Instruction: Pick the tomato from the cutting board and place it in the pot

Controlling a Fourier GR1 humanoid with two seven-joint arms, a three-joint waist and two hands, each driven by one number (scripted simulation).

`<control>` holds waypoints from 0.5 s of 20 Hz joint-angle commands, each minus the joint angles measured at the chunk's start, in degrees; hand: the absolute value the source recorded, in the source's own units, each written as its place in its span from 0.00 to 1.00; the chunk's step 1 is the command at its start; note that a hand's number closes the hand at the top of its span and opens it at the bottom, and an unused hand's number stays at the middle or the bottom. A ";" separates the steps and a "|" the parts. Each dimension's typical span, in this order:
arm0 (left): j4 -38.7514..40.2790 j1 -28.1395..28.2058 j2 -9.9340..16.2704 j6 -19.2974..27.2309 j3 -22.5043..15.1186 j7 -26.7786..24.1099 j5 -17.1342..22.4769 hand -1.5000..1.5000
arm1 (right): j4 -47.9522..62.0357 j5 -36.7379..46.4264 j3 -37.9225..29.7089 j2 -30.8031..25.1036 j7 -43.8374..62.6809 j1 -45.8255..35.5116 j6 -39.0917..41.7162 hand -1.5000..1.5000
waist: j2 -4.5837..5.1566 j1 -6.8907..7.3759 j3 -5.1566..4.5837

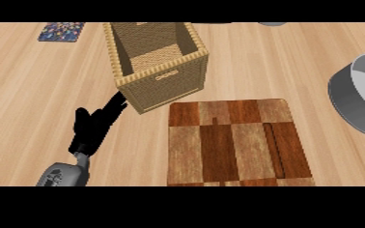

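Note:
The chequered wooden cutting board [239, 142] lies at lower centre-right, and no tomato shows on it. A grey pot [348, 95] is cut off by the right edge of the view; its inside is mostly out of sight. My left hand [92, 128] rests at lower left with fingers straight, pointing up toward the basket's lower corner, holding nothing. My right hand does not show anywhere, and the tomato is not visible.
A tall woven basket [158, 79] stands open-topped at upper centre, just left of the board's far edge. A patterned mat or coaster [61, 31] lies at far upper left. A grey object [272, 23] peeks in at the top edge.

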 commanded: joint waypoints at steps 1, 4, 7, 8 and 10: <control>-0.16 0.69 -0.29 -0.39 -0.05 -0.03 0.00 0.50 | -1.37 5.08 4.91 3.48 11.79 -1.26 4.80 0.00 | -0.15 -0.48 -0.06; -0.82 2.64 -2.15 1.47 -1.38 0.73 -1.90 0.50 | 2.93 8.67 5.29 5.98 8.23 -2.91 5.34 0.00 | -0.15 -0.79 0.04; -2.05 1.20 -0.07 0.82 0.87 2.84 -0.78 0.50 | 4.13 0.99 0.48 11.36 4.06 -5.64 7.36 0.00 | -0.17 -0.79 0.09; 0.41 2.81 0.21 -0.85 1.78 -1.42 0.31 0.50 | 1.30 -3.31 -1.50 11.87 3.32 -5.29 9.67 0.00 | -0.31 -1.46 0.00; -0.52 0.03 -0.15 0.00 1.81 1.99 0.40 0.50 | 1.73 -9.60 -5.98 14.51 1.77 -6.83 10.86 0.00 | -0.39 -1.98 0.08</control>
